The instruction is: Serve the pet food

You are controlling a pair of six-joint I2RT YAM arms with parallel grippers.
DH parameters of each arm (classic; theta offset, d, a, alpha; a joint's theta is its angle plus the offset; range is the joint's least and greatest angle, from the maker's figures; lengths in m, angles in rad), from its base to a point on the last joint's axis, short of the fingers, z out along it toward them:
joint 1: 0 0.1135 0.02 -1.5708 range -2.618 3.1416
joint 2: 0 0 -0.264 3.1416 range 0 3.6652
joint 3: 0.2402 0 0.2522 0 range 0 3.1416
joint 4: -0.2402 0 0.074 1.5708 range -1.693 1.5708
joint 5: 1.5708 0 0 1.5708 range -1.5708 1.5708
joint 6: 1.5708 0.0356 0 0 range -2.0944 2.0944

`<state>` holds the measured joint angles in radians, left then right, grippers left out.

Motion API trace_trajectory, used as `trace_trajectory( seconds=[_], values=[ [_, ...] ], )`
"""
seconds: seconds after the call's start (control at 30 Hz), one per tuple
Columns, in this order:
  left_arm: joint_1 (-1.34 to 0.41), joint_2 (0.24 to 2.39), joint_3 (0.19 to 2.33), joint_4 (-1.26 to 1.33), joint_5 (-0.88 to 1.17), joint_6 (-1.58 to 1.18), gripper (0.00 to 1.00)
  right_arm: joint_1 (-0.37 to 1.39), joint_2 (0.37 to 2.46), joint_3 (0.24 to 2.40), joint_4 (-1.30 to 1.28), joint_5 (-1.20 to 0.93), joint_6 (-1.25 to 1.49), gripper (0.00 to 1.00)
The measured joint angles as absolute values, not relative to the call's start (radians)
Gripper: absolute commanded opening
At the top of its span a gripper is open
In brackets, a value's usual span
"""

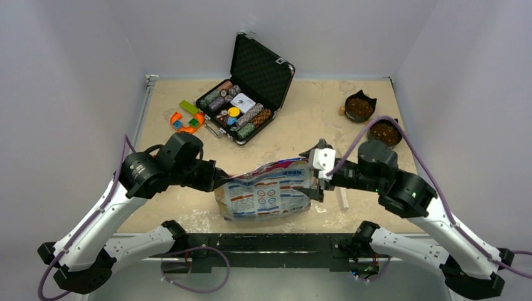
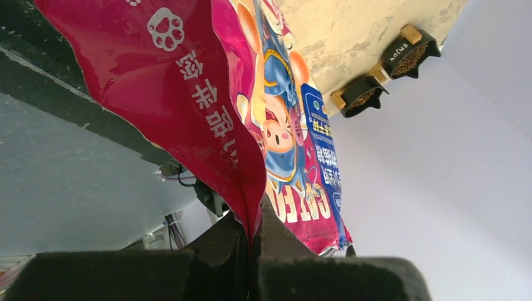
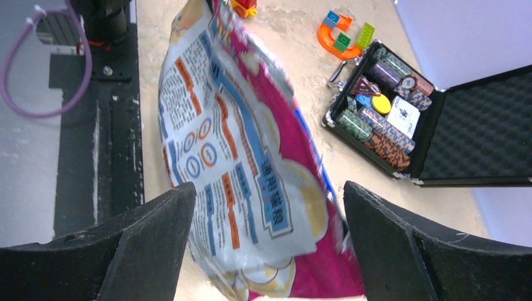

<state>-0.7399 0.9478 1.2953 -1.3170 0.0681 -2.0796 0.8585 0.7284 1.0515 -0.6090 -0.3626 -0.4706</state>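
Observation:
The pet food bag (image 1: pixel 266 194), glossy, pink-edged and printed white and blue, hangs low over the table's near middle. My left gripper (image 1: pixel 216 179) is shut on the bag's pink left edge; the left wrist view shows the seam pinched between the fingers (image 2: pixel 254 235). My right gripper (image 1: pixel 320 183) is open at the bag's right end; in the right wrist view the bag (image 3: pixel 238 144) sits between the spread fingertips (image 3: pixel 266 188), which do not clamp it. Brown kibble shows in two black bowls (image 1: pixel 359 108) (image 1: pixel 384 132) at the back right. The kibble in the bag is hidden.
An open black case of poker chips (image 1: pixel 244 106) stands at the back middle, with an orange toy and coloured blocks (image 1: pixel 187 119) to its left. A small white piece (image 1: pixel 342 199) lies under the right wrist. The bowls also show in the left wrist view (image 2: pixel 411 53).

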Motion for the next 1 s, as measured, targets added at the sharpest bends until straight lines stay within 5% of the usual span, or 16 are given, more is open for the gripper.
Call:
trace_trajectory(
  seconds=[0.2,0.5,0.63,0.7,0.73,1.0],
  values=[
    [-0.74,0.934,1.283,-1.295,0.052,-2.08,0.0,1.011,1.016,1.357,-0.699,-0.245,-0.448,0.94],
    [-0.74,1.007,1.366,-1.364,0.052,-2.081,0.0,1.144,1.277,1.457,-0.735,-0.07,-0.472,0.9],
    [-0.74,1.024,1.39,-1.394,0.051,-2.081,0.0,1.145,1.308,1.481,-0.728,-0.07,-0.475,0.59],
    [-0.74,1.027,1.397,-1.41,0.049,-2.082,0.0,1.145,1.345,1.533,-0.742,-0.07,-0.484,0.13],
    [-0.74,1.028,1.4,-1.415,0.045,-2.085,0.0,1.145,1.368,1.559,-0.753,-0.071,-0.492,0.0],
    [-0.719,1.026,1.409,-1.42,-0.023,-2.088,0.0,1.176,1.378,1.553,-0.751,0.033,-0.447,0.0]
  ],
)
